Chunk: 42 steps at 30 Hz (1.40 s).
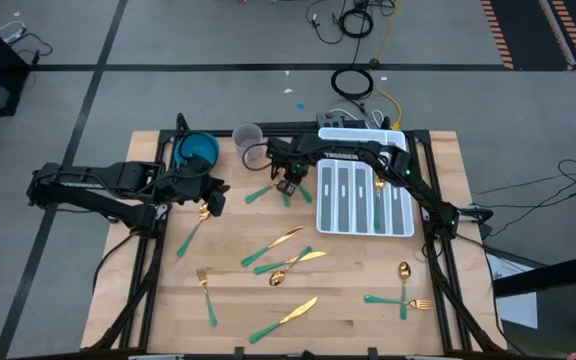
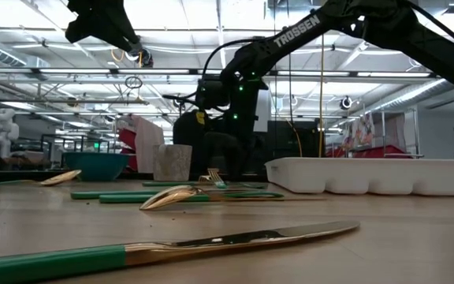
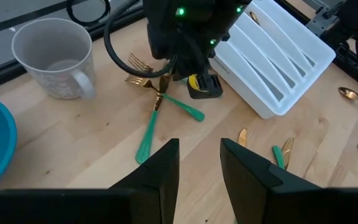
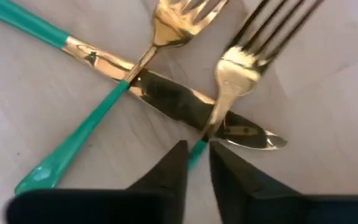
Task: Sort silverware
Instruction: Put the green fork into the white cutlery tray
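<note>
Wooden desk (image 1: 368, 270), workshop floor around it w/ cables.

Silverware scattered across desk: gold heads, teal handles. Small crossed pile near back centre, just left of white tray (image 1: 365, 195): two forks (image 4: 241, 62) lying over a knife (image 4: 185, 102). Right gripper (image 4: 197, 152) down on this pile, fingers closing on the teal handle of one fork right where it crosses the knife blade; not yet clenched on that fork. Fork not lifted as far as I can tell.

Other pcs: knives (image 1: 286, 318) mid and front desk, spoon (image 1: 404, 270) and fork front right, fork (image 1: 205, 290) front left, one more piece left by left arm. One pc lies in a tray slot; type unclear.

Left gripper (image 3: 199, 168) hovers over desk's left part, facing the pile, fingers apart, holding nothing.

Grey mug (image 1: 248, 137) and blue bowl (image 1: 196, 151) at back left, near each other. Tray back right, beside right arm.
</note>
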### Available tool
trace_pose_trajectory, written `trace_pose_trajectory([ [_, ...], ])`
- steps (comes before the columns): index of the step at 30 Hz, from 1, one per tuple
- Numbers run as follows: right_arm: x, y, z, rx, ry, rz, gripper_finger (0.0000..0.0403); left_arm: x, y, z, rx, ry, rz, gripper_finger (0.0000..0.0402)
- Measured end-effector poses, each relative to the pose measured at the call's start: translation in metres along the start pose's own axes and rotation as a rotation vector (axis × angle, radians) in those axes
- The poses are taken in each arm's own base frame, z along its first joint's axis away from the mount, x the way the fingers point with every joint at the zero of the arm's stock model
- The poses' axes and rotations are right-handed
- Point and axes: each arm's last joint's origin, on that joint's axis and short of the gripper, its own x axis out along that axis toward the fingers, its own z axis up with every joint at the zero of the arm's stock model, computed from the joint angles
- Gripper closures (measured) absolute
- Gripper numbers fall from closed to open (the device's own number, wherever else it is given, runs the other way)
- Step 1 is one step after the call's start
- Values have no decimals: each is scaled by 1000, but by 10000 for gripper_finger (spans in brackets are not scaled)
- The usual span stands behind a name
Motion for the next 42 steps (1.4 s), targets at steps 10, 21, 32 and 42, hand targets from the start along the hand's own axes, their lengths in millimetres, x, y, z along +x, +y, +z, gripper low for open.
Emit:
trace_pose_trajectory([
  [10,3,0,-4,0,26,-4,400,0,0,0,0,2,-3,279],
  [21,-26,7,5,-43,-30,-11,402,0,0,0,-1,1,-3,279],
  [32,-52,5,15,-50,-61,-7,402,0,0,0,-1,-5,3,279],
  [42,-42,10,18,-223,-80,10,300,0,0,0,0,-5,6,279],
])
